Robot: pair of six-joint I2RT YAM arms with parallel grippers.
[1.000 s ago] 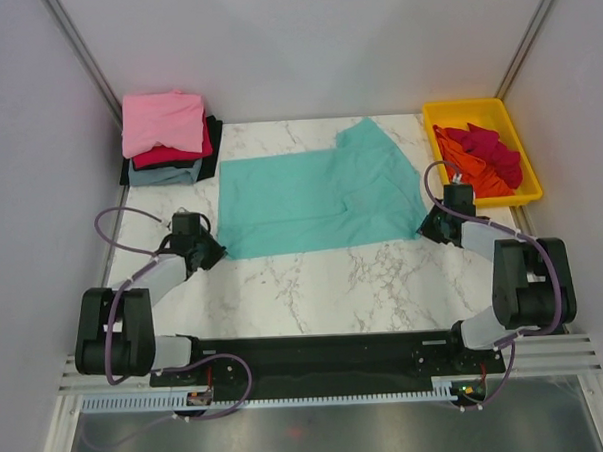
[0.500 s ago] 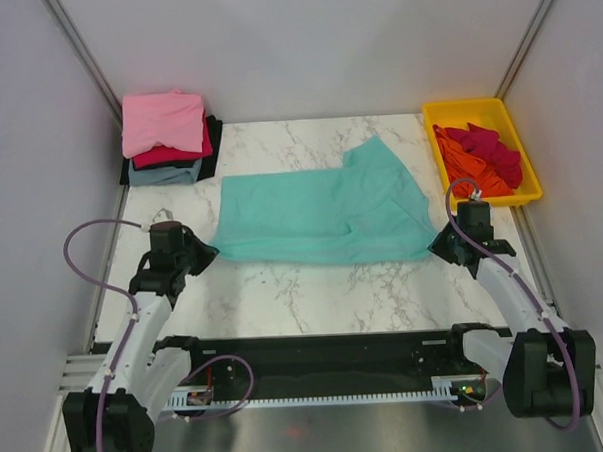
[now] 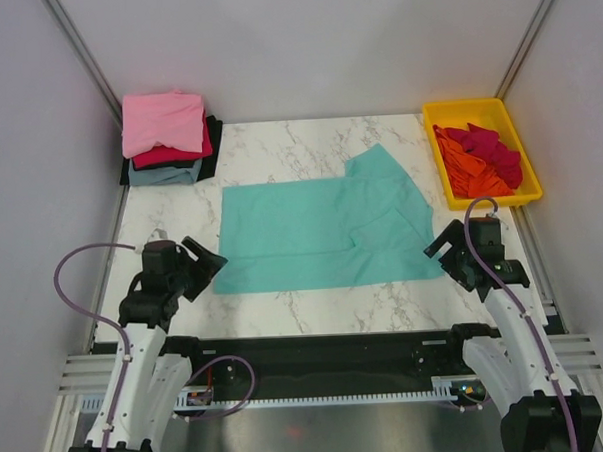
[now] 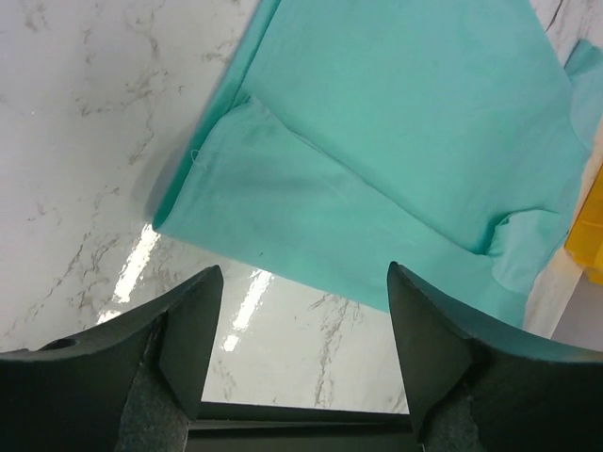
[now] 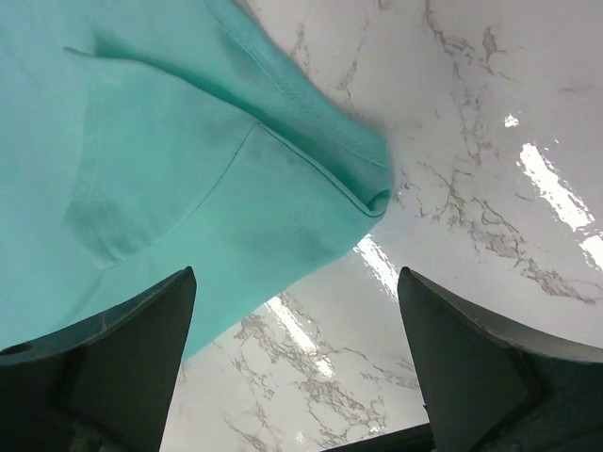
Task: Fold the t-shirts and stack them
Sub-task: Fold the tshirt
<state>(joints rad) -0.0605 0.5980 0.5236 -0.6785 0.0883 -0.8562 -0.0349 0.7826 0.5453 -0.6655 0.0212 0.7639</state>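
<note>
A teal-green t-shirt [image 3: 322, 235] lies spread flat on the marble table [image 3: 315, 305], partly folded, with one sleeve at its back right. My left gripper [image 3: 205, 260] stands open just off the shirt's near left corner and holds nothing. My right gripper [image 3: 440, 245] is open beside the near right corner, also with nothing in it. In the left wrist view the teal shirt [image 4: 396, 141] lies beyond the spread fingers [image 4: 193, 320]. The right wrist view shows the shirt's hem corner [image 5: 170, 141] ahead of the gripper [image 5: 297, 273], over bare marble.
A folded stack sits at the back left: a pink shirt [image 3: 162, 122] over crimson [image 3: 183, 153], grey-blue [image 3: 164, 175] and black [image 3: 214, 140] ones. A yellow tray [image 3: 477, 108] at the back right holds crumpled red and orange shirts [image 3: 484, 158]. Grey walls stand on both sides.
Both grippers dragged the teal shirt's near corners toward the table's near edge, then let go and opened. The shirt now lies flatter and nearer.
</note>
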